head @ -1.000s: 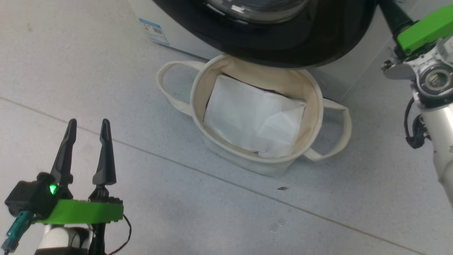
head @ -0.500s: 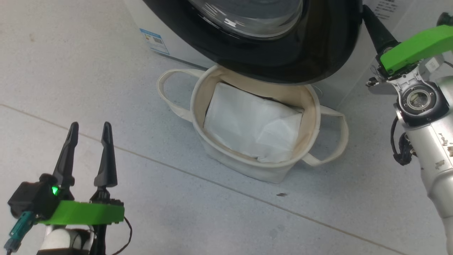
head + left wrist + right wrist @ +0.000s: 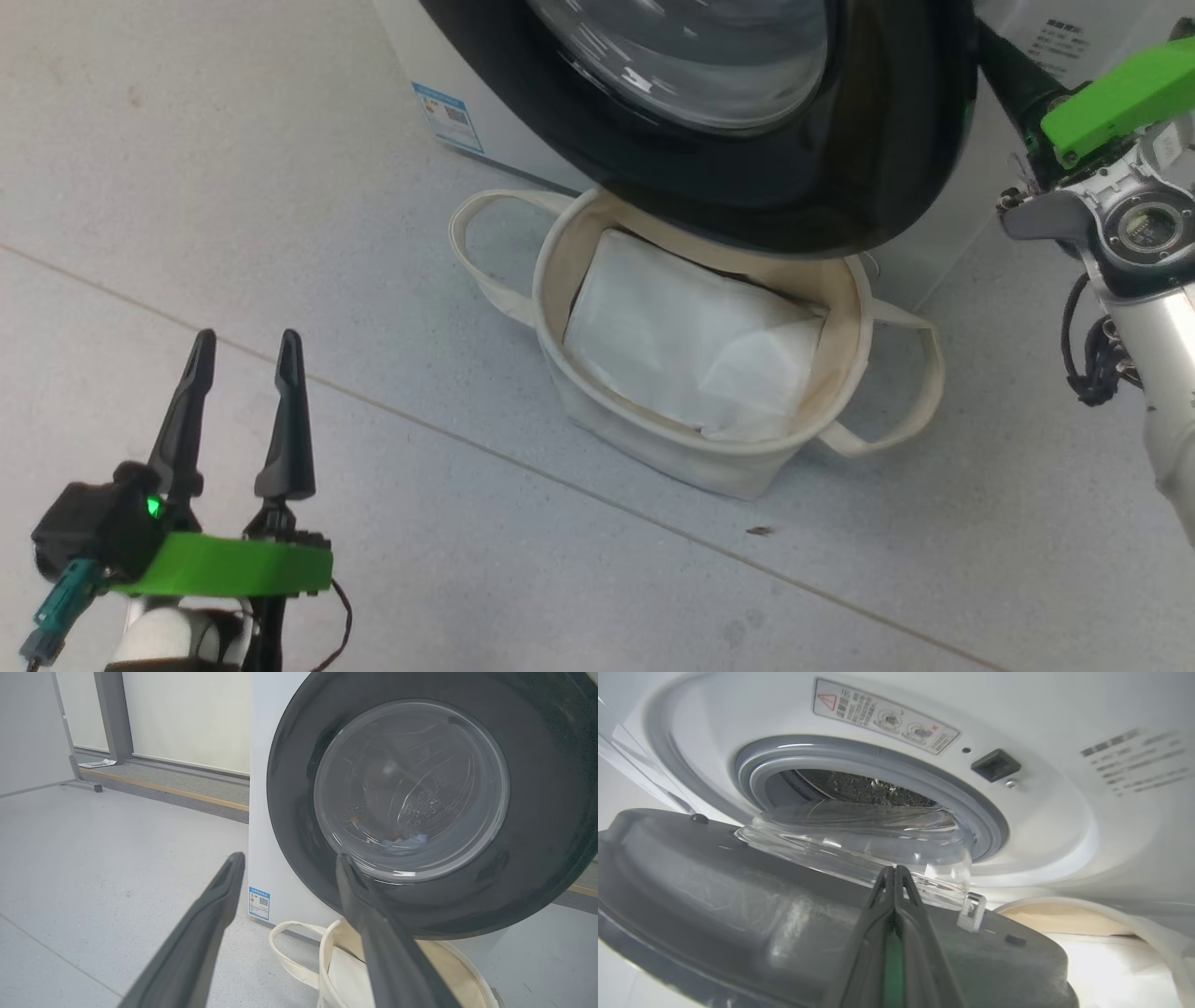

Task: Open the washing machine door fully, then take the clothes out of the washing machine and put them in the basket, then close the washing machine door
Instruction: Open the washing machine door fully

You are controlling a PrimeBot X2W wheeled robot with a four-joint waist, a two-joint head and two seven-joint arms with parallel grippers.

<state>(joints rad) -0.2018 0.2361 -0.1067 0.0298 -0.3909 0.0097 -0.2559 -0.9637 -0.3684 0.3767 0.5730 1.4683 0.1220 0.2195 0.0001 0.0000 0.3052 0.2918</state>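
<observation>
On the floor [image 3: 280,187], at the foot of the machine [image 3: 1064,826], stands the basket [image 3: 644,443], upright, with a flat white sheet [image 3: 691,359] lying inside it and one loop handle on each side. The door [image 3: 738,112] is partly open: its black rim overhangs the back of the basket in the head view, and in the right wrist view its clear dome stands away from the grey seal [image 3: 878,765], with the steel drum [image 3: 859,786] visible behind. The clothes [image 3: 406,838] lie low in the drum, seen through the door glass in the left wrist view as a small light-blue patch with orange marks.

The right gripper [image 3: 894,870] is clenched, its two fingers pressed together with nothing between them. It reaches behind the door's right edge, its tips pointing at the base of the dome on the door's inner face; contact cannot be told. The left gripper [image 3: 247,341] is released, its fingers spread and empty. It hangs over the floor well apart from the basket. A blue label [image 3: 448,117] marks the machine's lower front corner.
</observation>
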